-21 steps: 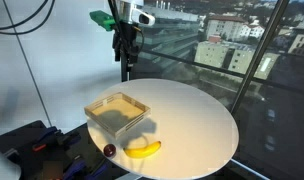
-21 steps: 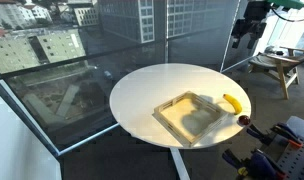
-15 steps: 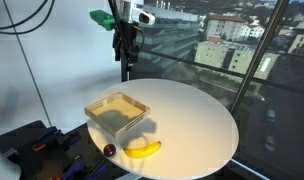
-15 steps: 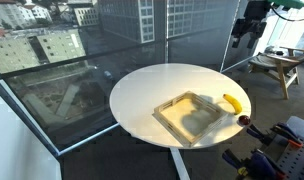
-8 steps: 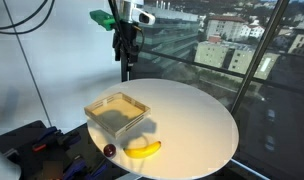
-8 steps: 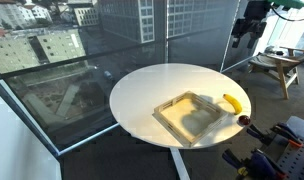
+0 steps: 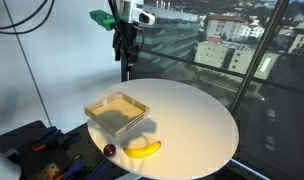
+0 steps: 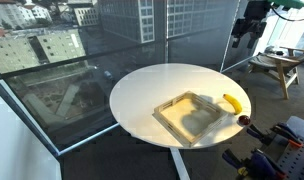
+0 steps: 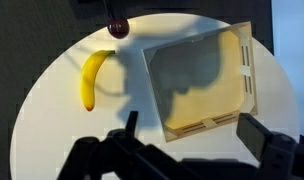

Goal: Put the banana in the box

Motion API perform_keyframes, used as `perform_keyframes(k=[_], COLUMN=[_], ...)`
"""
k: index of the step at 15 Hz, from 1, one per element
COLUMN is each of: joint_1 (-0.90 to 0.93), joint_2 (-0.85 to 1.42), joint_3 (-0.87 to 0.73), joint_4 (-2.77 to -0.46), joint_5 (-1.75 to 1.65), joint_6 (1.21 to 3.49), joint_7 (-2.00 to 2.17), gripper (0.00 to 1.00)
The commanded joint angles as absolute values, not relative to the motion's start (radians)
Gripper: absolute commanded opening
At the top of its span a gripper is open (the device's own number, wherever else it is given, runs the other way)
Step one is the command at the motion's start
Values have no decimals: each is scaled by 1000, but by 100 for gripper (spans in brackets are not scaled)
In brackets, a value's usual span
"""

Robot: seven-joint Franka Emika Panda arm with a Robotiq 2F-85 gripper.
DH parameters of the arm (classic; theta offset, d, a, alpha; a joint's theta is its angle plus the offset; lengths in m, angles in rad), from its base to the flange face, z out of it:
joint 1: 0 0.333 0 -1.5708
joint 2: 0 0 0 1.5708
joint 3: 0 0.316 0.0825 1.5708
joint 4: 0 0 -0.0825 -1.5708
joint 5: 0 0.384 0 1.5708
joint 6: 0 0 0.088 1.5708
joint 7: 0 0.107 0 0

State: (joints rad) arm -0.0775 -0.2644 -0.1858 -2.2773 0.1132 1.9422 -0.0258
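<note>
Arm is up high, wrist pointing straight down, tool point(image 7: 126, 72) hanging over the rim of the round white surface point(image 7: 197, 120). It's well above the surface and touches nothing. Same in both exterior views: tool point(image 8: 238, 42) sits against the window glass bg, far from the objs.

Tool state: jaws spread wide, nothing between them. In wrist view the two fingers point(image 9: 128, 125) frame the bottom of the pic, looking down on the scene.

Banana point(image 7: 144, 148) is lying flat on the surface, outside the box point(image 7: 102, 101), near the surface edge. In wrist view the banana point(image 9: 89, 77) is just beside the box wall w/ a small gap, not touching. Its curve bows away from the box.

Box point(image 9: 245, 65) is upright, nothing inside, only shadow on the floor. It sits roughly under the tool in wrist view.

Small dark red round obj point(image 7: 110, 150) is next to one banana tip, by a box corner. It doesn't touch the banana.

Wooden chair point(image 8: 277, 64) is in the bg, off the surface.
</note>
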Motion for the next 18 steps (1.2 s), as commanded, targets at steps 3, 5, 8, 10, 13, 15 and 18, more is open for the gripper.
perform_keyframes(k=[3,5,8,10,13,15,18], joint_1=[-95,-95,-97,-100,-105,-110,-120], joint_2=[-263,-263,-265,-266,-268,-266,-262], joint_3=[-170,-170,-166,-161,-155,-154,-155], joint_4=[-2275,-2275,-2277,-2278,-2276,-2275,-2274], joint_5=[118,118,107,96,79,66,40], joint_6=[1940,1940,1946,1952,1961,1970,1988], joint_7=[-30,-30,-22,-14,-7,-2,4], gripper=[100,100,100,100,100,100,100])
